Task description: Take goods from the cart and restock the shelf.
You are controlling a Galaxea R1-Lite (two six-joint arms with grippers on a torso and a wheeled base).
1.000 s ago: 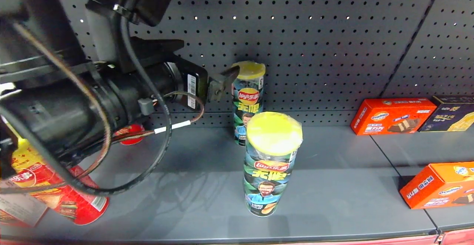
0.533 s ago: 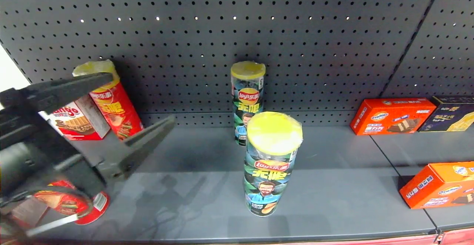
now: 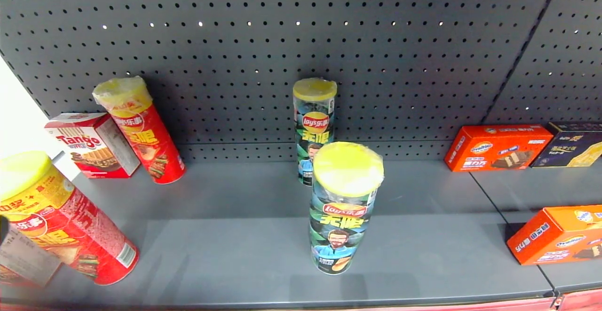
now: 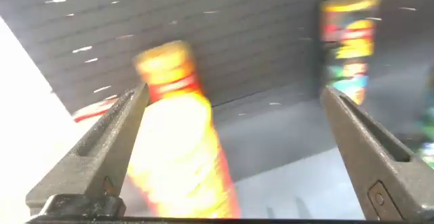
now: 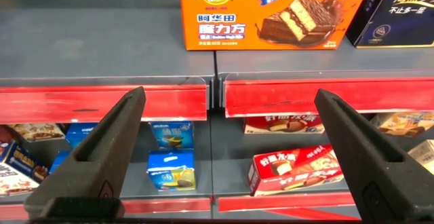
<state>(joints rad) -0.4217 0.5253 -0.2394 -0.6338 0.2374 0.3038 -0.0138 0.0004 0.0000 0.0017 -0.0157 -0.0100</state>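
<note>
Grey shelf (image 3: 235, 240); four lidded chip cans (image 3: 345, 207)

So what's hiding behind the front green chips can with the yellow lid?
Another green chips can with a yellow lid stands behind it, near the pegboard back wall. The front can covers part of its base with its lid.

Grey shelf (image 3: 244, 240) with perforated back panel. At centre, the rear green canister (image 3: 314, 127) stands upright against the panel, and the front green canister (image 3: 345, 207) stands just before it. At left stand the rear red canister (image 3: 141, 130) and the front red canister (image 3: 61, 217). All four have yellow lids.
</note>
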